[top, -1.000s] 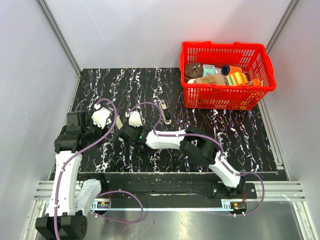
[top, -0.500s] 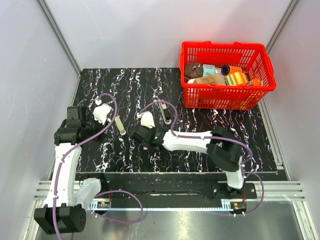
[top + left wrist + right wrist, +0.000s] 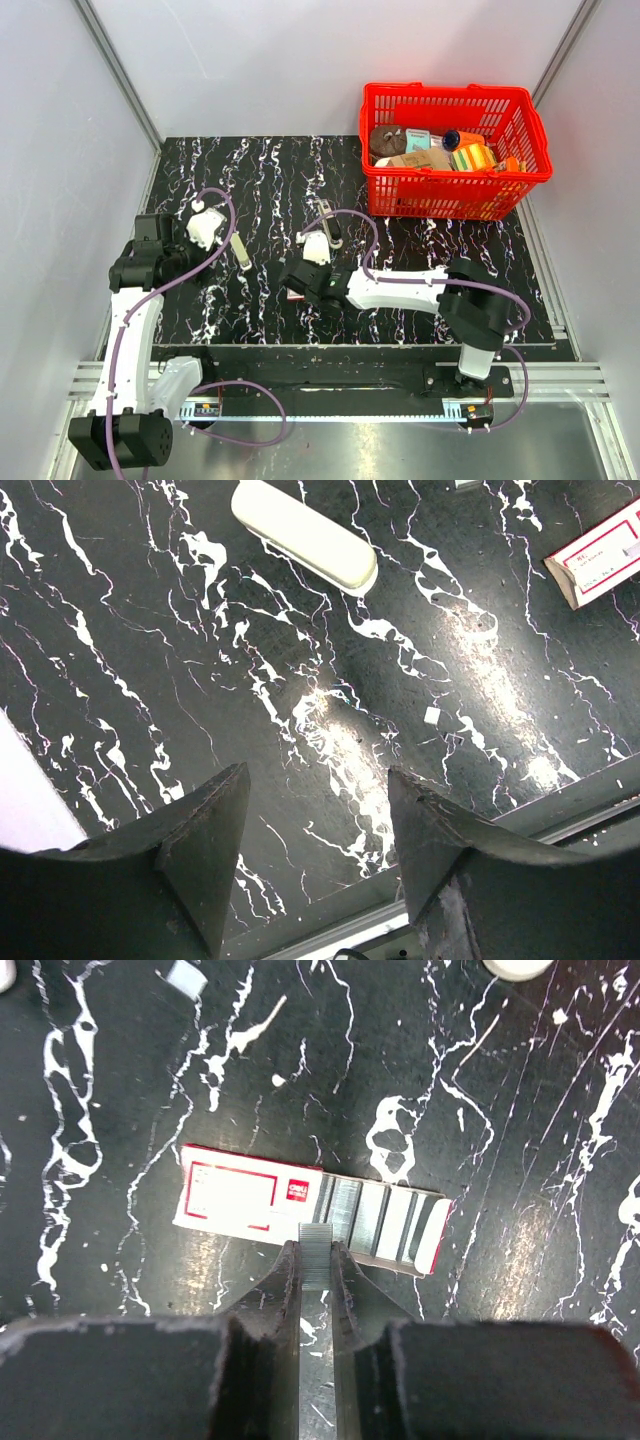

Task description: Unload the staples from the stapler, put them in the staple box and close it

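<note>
**— Where's the stapler?**

— I see it on the worktop (image 3: 260, 170): stapler (image 3: 333, 232), just behind my right wrist, near the basket's (image 3: 455, 205) left corner. The right arm's cable (image 3: 352, 214) loops past it and covers part.

**— And the end effectors?**

— My right end effector (image 3: 315, 1255) is clamped on a staple strip (image 3: 315, 1235), its tips at the near edge of the open box (image 3: 250, 1192), which holds more staples. My left end effector (image 3: 318, 780) hangs with fingers apart over bare worktop, gripping nothing. A cream bar (image 3: 305, 535) lies beyond it, and the box sits between my two arms.
</note>
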Controlling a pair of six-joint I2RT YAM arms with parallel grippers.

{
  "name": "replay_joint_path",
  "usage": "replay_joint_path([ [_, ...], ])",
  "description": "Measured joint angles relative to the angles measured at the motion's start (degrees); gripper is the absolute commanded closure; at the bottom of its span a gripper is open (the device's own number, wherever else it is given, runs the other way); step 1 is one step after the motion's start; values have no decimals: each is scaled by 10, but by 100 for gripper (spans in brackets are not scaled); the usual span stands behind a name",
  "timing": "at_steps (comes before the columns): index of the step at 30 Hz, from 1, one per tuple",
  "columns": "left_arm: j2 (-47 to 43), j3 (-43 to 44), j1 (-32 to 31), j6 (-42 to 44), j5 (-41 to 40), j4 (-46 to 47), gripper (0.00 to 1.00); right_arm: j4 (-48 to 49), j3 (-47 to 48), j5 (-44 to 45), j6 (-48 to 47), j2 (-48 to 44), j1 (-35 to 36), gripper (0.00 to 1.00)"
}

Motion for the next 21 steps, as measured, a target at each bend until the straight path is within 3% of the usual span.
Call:
replay_joint_path([
  [21,-7,-14,0,0,0,8,38,-2,-19,13,30,26,0,96],
])
